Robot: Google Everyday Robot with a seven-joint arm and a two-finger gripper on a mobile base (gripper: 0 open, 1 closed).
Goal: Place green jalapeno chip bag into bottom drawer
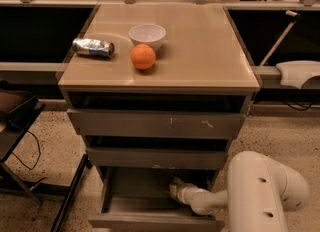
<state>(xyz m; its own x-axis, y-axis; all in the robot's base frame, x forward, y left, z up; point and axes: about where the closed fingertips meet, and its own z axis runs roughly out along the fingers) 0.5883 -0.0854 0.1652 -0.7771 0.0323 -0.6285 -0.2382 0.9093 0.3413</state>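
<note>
The bottom drawer (150, 221) is pulled open under the two scuffed drawers. My white arm reaches into it from the right, and the gripper (176, 192) is inside the drawer near its back right. A small greenish-yellow bit of the green jalapeno chip bag (173, 188) shows at the gripper's tip, low in the drawer. Most of the bag is hidden by the gripper and the drawer above.
On the cabinet top (200, 51) lie a crushed silver can (93, 47), an orange (143, 56) and a white bowl (147, 35). A black stand with cables (20, 126) is on the left. A white object (299, 72) sits at the right.
</note>
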